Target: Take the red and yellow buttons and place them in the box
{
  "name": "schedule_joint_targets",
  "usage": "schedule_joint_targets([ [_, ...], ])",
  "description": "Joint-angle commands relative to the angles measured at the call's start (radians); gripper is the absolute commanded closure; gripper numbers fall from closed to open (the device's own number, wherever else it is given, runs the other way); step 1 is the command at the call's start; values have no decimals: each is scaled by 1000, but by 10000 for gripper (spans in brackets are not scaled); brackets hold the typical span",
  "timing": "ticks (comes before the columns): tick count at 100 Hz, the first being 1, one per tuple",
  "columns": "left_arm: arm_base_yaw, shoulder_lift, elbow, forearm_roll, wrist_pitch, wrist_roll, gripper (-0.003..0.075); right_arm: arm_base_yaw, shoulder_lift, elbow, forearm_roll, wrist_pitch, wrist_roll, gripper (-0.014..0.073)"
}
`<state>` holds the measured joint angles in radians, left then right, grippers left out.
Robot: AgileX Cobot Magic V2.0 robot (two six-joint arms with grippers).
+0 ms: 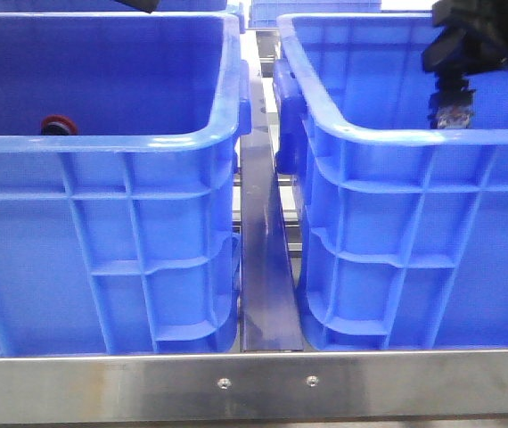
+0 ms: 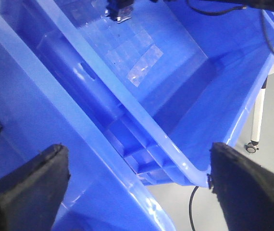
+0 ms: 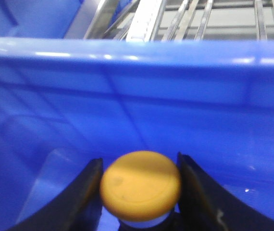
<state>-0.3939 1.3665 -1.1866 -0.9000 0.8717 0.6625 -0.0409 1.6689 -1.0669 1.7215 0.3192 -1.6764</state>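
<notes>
Yellow button (image 3: 140, 185) in right pincer (image 3: 139, 192), apparently over crate (image 3: 137, 96)

Bright, even overhead light washes both blue crates (image 1: 147, 241), throwing white glare streaks along their rounded rims and a shine off the steel rail (image 1: 263, 383) in front. The crate floor (image 2: 142, 62) mirrors pale window-like patches. Up close, the yellow button (image 3: 141, 185) looks soft and blurred, and the dark fingers (image 2: 26, 192) at the frame edge are fuzzy

Left tool (image 2: 137, 185) hangs spread wide; right tool (image 3: 139, 185) is closed around a load.
</notes>
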Motion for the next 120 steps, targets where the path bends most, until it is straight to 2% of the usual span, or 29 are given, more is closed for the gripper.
schedule_joint_targets([
  [1,-9,-36,-24,-63,-24,0,154,-5,-4,-54,40,36,-19,442],
  [55,-9,-36,-24,-80,-24,0,154,-5,103,-80,59,35,-19,435],
  [62,-9,-36,-24,-80,-23,0,154,-5,103,-80,59,30,-19,385],
  [77,-9,-36,-24,-80,-23,0,154,-5,103,-80,59,30,-19,166],
  [84,-9,-36,-24,-80,-23,0,154,-5,103,-80,59,26,-19,106],
  [120,-9,-36,-24,-80,-23,0,154,-5,11,-62,59,-53,-19,92],
])
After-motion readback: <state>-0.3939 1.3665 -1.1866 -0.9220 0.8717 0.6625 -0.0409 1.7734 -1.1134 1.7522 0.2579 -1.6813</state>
